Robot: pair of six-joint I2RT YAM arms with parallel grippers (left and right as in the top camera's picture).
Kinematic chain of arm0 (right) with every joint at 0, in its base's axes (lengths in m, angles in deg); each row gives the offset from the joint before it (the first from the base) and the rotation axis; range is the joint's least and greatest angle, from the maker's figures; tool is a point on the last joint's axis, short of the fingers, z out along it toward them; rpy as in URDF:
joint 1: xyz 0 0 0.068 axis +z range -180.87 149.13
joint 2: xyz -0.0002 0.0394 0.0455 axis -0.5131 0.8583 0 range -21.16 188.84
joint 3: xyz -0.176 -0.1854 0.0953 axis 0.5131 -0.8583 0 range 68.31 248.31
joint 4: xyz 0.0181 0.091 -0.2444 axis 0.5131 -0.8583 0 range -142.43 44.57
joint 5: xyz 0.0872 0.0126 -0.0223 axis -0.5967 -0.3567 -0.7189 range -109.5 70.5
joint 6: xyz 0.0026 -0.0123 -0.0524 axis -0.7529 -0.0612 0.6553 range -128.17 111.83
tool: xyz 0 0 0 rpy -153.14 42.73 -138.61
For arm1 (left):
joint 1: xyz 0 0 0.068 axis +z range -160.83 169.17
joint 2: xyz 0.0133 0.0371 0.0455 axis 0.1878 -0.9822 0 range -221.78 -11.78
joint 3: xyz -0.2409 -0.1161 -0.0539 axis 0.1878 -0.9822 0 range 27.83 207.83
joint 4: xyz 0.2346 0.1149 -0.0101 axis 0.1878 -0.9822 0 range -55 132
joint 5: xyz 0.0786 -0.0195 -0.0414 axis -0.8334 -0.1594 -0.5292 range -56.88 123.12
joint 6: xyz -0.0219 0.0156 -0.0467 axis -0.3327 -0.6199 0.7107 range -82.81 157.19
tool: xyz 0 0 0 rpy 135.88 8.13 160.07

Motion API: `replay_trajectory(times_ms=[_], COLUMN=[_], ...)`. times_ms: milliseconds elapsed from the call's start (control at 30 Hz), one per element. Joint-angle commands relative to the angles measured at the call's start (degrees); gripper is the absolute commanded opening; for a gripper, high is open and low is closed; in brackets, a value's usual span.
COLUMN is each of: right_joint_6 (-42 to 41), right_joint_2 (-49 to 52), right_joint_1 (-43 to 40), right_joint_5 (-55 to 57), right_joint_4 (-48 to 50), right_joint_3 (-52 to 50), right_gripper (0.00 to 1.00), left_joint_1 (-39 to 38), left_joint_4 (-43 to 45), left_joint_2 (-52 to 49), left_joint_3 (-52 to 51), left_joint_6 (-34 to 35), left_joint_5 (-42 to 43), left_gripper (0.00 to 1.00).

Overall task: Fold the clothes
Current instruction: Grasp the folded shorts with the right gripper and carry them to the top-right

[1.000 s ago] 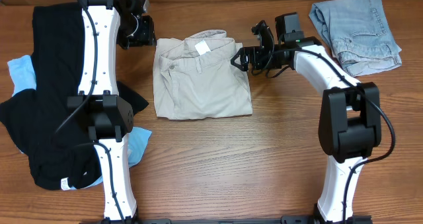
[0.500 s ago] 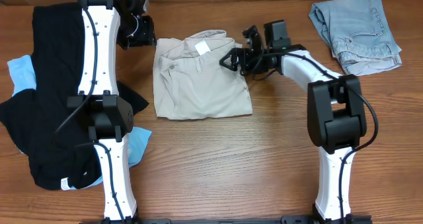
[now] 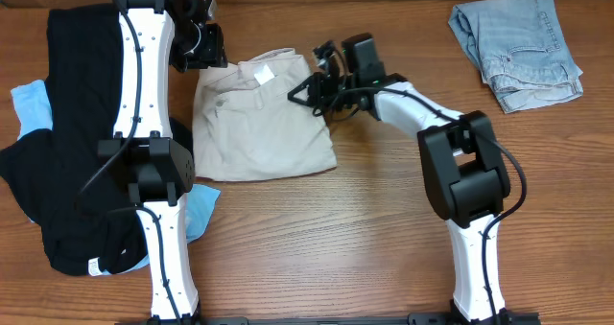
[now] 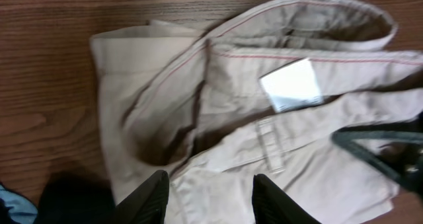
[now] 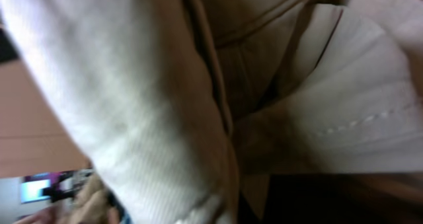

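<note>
Now khaki pants point(image 3: 259, 124) run front-to-back, waistband point(image 3: 264, 61) far; left gripper point(image 4: 210, 191) spread, empty; right gripper point(image 3: 305, 87) unreadable.

1. My right wrist view shows the beige twill-cloth trousers point(image 5: 119, 98) matt, finely ribbed, with stitched seams.
2. Their white label point(image 4: 291, 85) looks smooth, paper-like.
3. The brown wooden table point(image 3: 384, 239) is grained, faintly sheened.
4. The light-blue denim jeans point(image 3: 518, 42), upper right, look coarse.
5. The black cloth heap point(image 3: 72, 95), left, is matt.
6. My white arm shells point(image 3: 144, 66) are glossy plastic.

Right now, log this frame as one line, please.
task: fold clothes | left gripper: open over khaki pants | right gripper: at pants' right edge, grip unclear | jeans: far right, apart
</note>
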Motion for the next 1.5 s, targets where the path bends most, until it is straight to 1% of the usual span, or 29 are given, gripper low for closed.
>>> replay_trajectory(times_ms=[0, 100, 433, 567, 733, 833, 867, 1000, 1133, 1367, 1467], right_joint_6=[-0.7, -0.8, -0.8, -2.0, 2.8, 4.3, 4.3, 2.5, -3.1, -4.4, -7.3], right_joint_2=[0.0, -1.6, -13.4, -17.7, -23.7, -26.3, -26.9, -28.2, -28.2, -28.1, -28.1], right_joint_1=[-5.4, -8.0, -18.4, -22.4, -24.8, -24.9, -24.9, -25.0, -25.1, -25.8, -28.2], right_joint_5=[-12.9, -17.5, -17.6, -9.6, 10.4, 20.8, 22.6, 23.2, 26.6, 30.4, 30.5], right_joint_4=[1.0, 0.7, -4.5, -9.7, -21.4, -25.7, -25.8, -22.8, -20.6, -14.9, -10.6], right_joint_3=[2.9, 4.2, 4.6, 4.6, 4.6, 4.7, 4.7, 6.3, 11.4, 19.3, 20.0], right_gripper=[0.04, 0.04, 0.04, 0.04, 0.04, 0.04, 0.04, 0.04, 0.04, 0.04, 0.04], left_joint_1=[-0.5, -0.5, -0.5, -0.5, -0.5, -0.5, -0.5, -0.5, -0.5, -0.5, -0.5], left_joint_4=[0.1, 0.5, 0.7, 0.7, 0.8, 0.9, 1.0, 1.2, 1.2, 1.2, 1.5], left_joint_2=[0.4, 0.4, 0.4, 0.4, 0.4, 0.4, 0.4, 0.4, 0.4, 0.4, 0.4], left_joint_3=[1.2, 1.2, 1.2, 1.2, 1.2, 1.2, 1.2, 1.2, 1.2, 1.2, 1.2], left_joint_6=[-0.5, -0.5, -0.5, -0.5, -0.5, -0.5, -0.5, -0.4, 1.0, 1.0, 1.0], left_joint_5=[-0.1, -0.1, -0.1, -0.1, -0.1, -0.1, -0.1, -0.1, -0.1, -0.1, -0.1], left_gripper=[0.44, 0.44, 0.44, 0.43, 0.43, 0.43, 0.40, 0.38, 0.38, 0.39, 0.39])
